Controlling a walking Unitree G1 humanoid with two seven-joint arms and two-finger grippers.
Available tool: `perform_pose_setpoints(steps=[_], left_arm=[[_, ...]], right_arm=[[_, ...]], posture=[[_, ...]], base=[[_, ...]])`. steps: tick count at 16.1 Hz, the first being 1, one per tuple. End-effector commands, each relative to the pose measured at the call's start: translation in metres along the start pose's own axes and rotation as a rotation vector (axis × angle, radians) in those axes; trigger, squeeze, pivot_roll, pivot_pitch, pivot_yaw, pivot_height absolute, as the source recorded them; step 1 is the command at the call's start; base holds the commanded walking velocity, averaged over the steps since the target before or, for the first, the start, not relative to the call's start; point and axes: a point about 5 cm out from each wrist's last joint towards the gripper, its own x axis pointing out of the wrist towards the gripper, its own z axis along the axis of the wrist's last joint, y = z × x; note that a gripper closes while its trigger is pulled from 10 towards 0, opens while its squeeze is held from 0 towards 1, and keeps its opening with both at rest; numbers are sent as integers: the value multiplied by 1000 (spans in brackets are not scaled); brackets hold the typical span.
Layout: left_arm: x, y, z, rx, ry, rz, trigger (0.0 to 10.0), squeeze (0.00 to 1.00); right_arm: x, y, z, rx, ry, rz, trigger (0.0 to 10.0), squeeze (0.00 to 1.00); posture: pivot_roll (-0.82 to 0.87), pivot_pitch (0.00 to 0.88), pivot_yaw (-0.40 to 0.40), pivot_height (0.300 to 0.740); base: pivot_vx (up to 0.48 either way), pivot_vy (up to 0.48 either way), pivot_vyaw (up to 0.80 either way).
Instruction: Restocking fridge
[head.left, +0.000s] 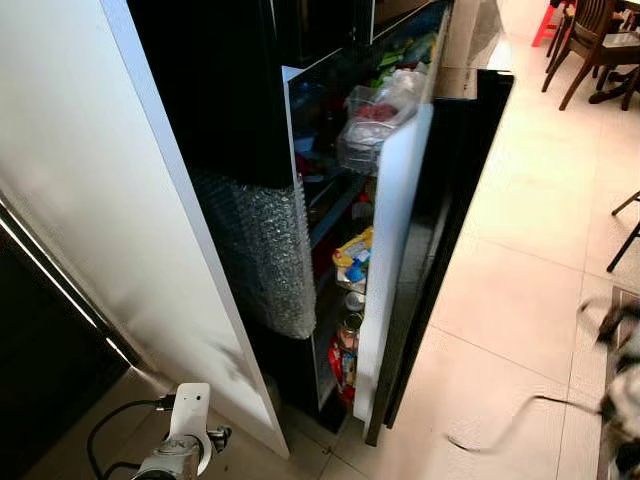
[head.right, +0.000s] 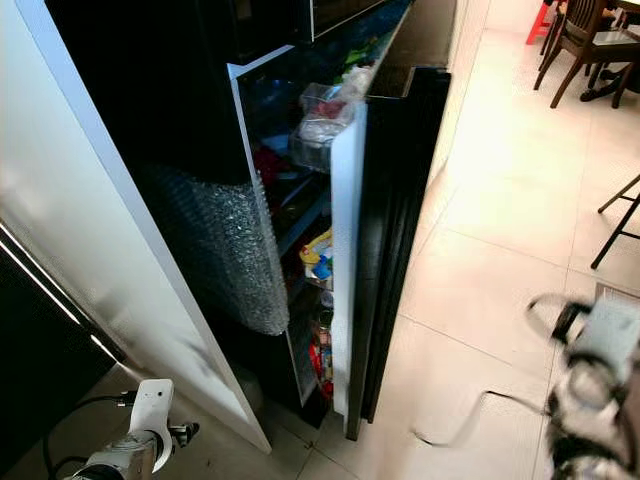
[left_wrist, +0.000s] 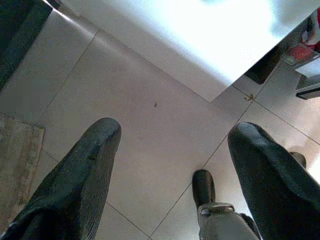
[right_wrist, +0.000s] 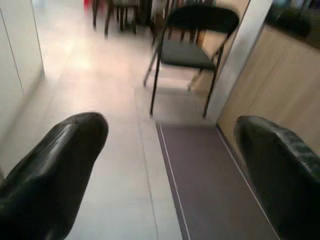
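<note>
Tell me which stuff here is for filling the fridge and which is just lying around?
For the job:
- fridge door, standing open
- food packets and cans on the door shelves
- clear tub up top
- left gripper, open, empty
- right gripper, open, empty

Just around:
- bubble wrap on the fridge side
- black folding chair
- wooden chairs

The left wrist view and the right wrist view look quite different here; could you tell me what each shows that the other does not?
The left wrist view looks down at the tiled floor, with a white cabinet panel, a rug's edge and the robot's foot below. The right wrist view looks out across the room at a black folding chair, a dark mat and a wooden panel. Both share pale floor tiles and that gripper's own two black fingers spread wide apart, left gripper and right gripper, holding nothing.
</note>
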Motion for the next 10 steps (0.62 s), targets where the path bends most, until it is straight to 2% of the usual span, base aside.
perform_pose_setpoints(steps=[1, 2, 3, 4, 5, 7, 9, 10], left_arm=[[0, 0, -2, 9, 11, 6, 10000, 0], [0, 0, -2, 7, 10, 6, 10000, 0], [0, 0, -2, 7, 10, 7, 10000, 0], [0, 0, -2, 6, 10, 8, 10000, 0], [0, 0, -2, 3, 10, 9, 10000, 0], [0, 0, -2, 0, 10, 11, 10000, 0], [0, 0, -2, 2, 11, 11, 10000, 0], [0, 1, -2, 5, 11, 9, 10000, 0]], right_arm=[[6, 3, 14, 70, -50, 61, 10000, 0], [8, 12, 23, 145, -69, 177, 10000, 0], [7, 25, 25, 157, -68, 324, 10000, 0], [0, 44, 23, 32, -79, 522, 10000, 0], [-7, 52, 17, -1, -62, 636, 10000, 0], [-18, 57, 6, -12, -16, 820, 10000, 0], [-23, 61, 3, -14, 14, 935, 10000, 0], [-33, 67, -1, -57, 39, 1101, 10000, 0]], posture=[[-66, 0, 20, 740], [-66, 0, 19, 740], [-66, 0, 18, 740], [-64, 0, 16, 740], [-61, 0, 15, 740], [-59, 0, 14, 740], [-64, 0, 19, 740], [-69, 0, 21, 740]], base=[[0, 0, 0], [0, 0, 0], [0, 0, 0], [0, 0, 0], [0, 0, 0], [0, 0, 0], [0, 0, 0], [0, 0, 0]])
